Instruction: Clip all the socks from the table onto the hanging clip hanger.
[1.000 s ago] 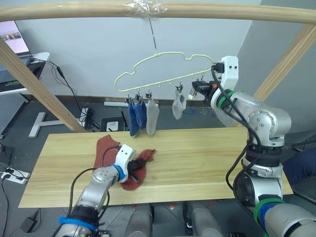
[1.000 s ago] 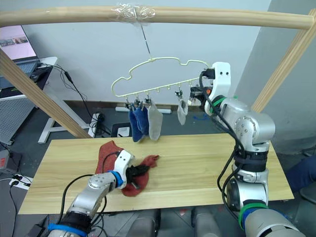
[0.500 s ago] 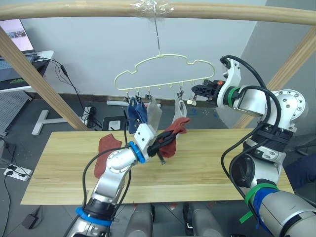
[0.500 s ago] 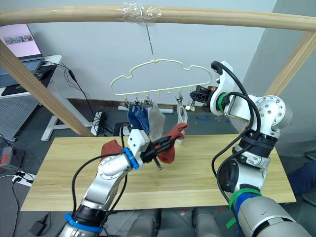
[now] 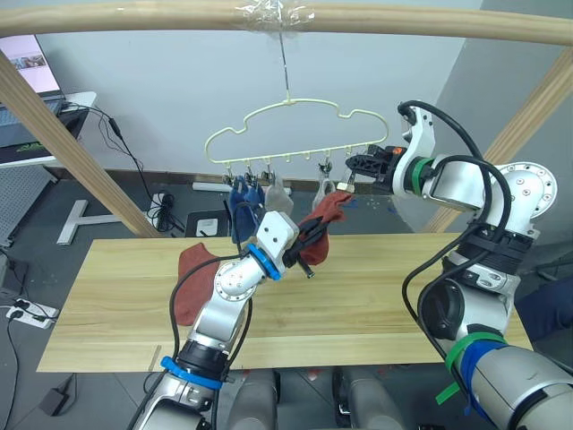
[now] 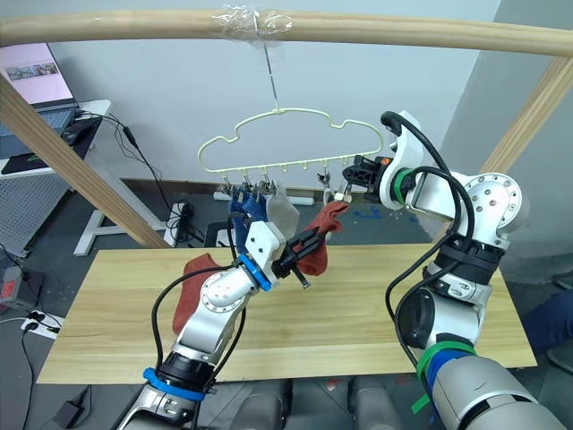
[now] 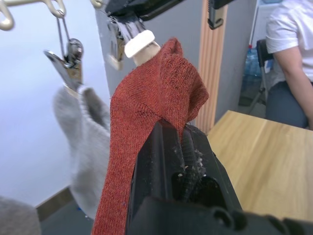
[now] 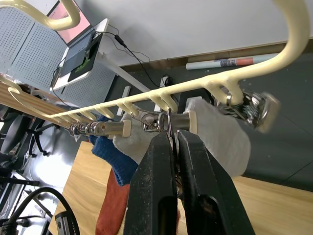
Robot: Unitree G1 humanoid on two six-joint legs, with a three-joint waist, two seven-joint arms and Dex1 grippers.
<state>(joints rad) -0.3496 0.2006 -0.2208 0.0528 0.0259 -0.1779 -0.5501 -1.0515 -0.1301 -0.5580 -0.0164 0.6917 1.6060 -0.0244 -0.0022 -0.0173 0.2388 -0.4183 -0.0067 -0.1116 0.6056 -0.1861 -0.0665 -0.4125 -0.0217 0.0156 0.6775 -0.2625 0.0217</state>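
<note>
Overhead, the clip hanger (image 5: 288,134) hung by its hook from a wooden pole (image 5: 286,16), with two blue socks (image 5: 242,202) and a light grey sock (image 5: 277,199) clipped side by side at its left end and a second grey sock (image 7: 85,142) clipped further along toward the right. The left pincer (image 6: 307,243) was raised well above the worktop (image 5: 376,296), clenched on a rust-red sock (image 6: 320,240) whose cuff reached up just below the hanger's clips; in the left wrist view that cuff touched or nearly touched the pale pad of a metal clip (image 7: 128,40), though the contact itself could not be made out. The right pincer (image 8: 172,147) was at the hanger's right end, its two black fingers closed on a clip; whether that clip's jaws were spread was hard to tell. The other rust-red sock (image 5: 190,279) lay flat on the worktop, on its left half, behind the left arm. A person in a white shirt (image 7: 291,73) sat beyond the worktop.
</note>
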